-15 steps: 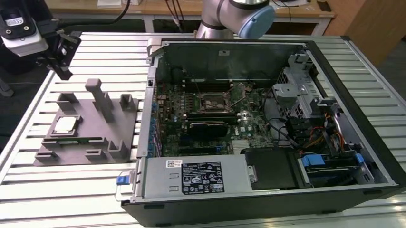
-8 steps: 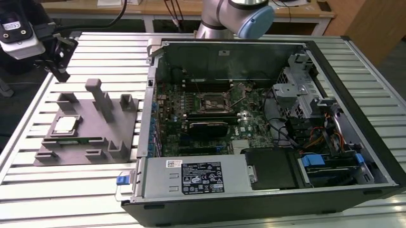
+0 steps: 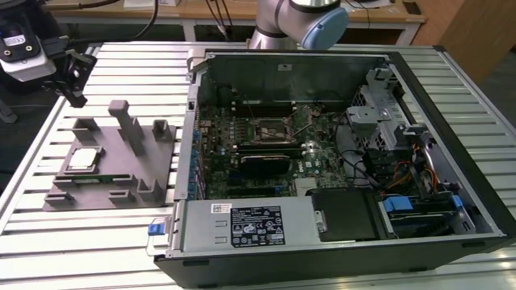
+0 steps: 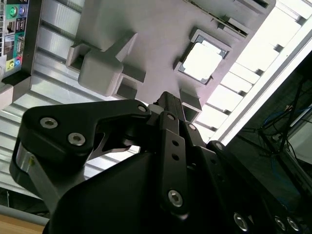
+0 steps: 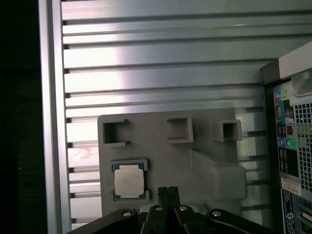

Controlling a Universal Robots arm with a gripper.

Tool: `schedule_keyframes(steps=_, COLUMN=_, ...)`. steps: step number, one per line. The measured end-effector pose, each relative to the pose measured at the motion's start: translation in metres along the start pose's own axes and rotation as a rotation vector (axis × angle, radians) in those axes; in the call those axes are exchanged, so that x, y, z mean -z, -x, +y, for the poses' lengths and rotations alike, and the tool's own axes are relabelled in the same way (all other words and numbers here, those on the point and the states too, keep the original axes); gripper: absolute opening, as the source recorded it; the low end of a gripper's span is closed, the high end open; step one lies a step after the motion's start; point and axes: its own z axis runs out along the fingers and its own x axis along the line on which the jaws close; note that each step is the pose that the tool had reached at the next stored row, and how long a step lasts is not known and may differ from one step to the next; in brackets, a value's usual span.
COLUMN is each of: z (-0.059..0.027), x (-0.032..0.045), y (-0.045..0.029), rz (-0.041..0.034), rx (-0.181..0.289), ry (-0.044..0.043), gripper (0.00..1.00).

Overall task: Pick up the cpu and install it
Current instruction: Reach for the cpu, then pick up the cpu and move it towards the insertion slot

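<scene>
Cpu [image 5: 129, 181] unpicked, lying in grey tray [image 5: 161, 131] recess near tabletop [image 5: 146, 73] edge, beside open computer case [image 3: 451, 199]. Gripper [image 5: 168, 191] closed, empty, hovering over tray just beside cpu. Pick-up and install both undone.

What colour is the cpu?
The cpu is silvery-white with a green edge; first wrist view shows it best.

Silver arm [image 3: 267, 33] with blue joint cap [image 3: 322, 27]; black gripper [image 4: 167, 100] studded with screws [image 4: 77, 139].
</scene>
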Motion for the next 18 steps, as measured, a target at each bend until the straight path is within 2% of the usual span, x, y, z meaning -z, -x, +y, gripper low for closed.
schedule_keyframes(steps=7, z=-0.0005, x=-0.0055, y=-0.0026, rz=0.0002, rx=0.0, ry=-0.0002, gripper=0.11)
schedule_keyframes(steps=18, z=-0.0007, x=-0.0067, y=-0.0054, rz=0.0, rx=0.0, ry=-0.0001, gripper=0.11)
